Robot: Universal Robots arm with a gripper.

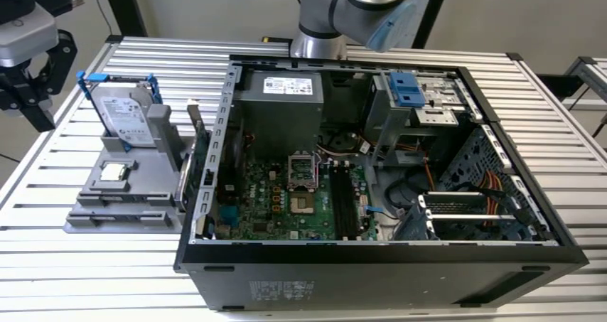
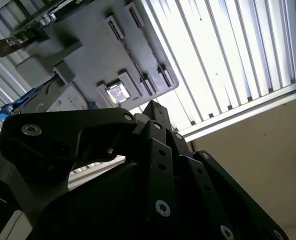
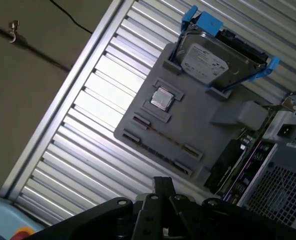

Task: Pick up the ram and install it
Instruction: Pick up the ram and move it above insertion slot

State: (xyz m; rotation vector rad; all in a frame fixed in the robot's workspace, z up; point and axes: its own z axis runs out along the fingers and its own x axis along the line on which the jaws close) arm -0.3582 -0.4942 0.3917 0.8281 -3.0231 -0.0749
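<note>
The ram (image 3: 160, 136) is a thin dark strip seen edge-on in a slot of the grey holder tray (image 3: 198, 120), between the small square chip and the tray's near edge. The tray (image 1: 99, 219) lies on the table at the exterior view's left, beside the open computer case (image 1: 379, 265). The motherboard's black slots (image 1: 342, 201) run front to back inside the case. My gripper (image 1: 43, 124) hangs above the table's left edge, close beside the tray. In both wrist views its fingers meet in one point (image 2: 153, 107) (image 3: 163, 184), shut and holding nothing.
A silver hard drive (image 1: 125, 116) with blue handles stands at the tray's back. The square processor chip (image 1: 114, 171) lies mid-tray. A green expansion card (image 1: 192, 167) stands upright between tray and case wall. The table (image 1: 57, 265) is ribbed aluminium. The arm's base (image 1: 318, 23) rises behind the case.
</note>
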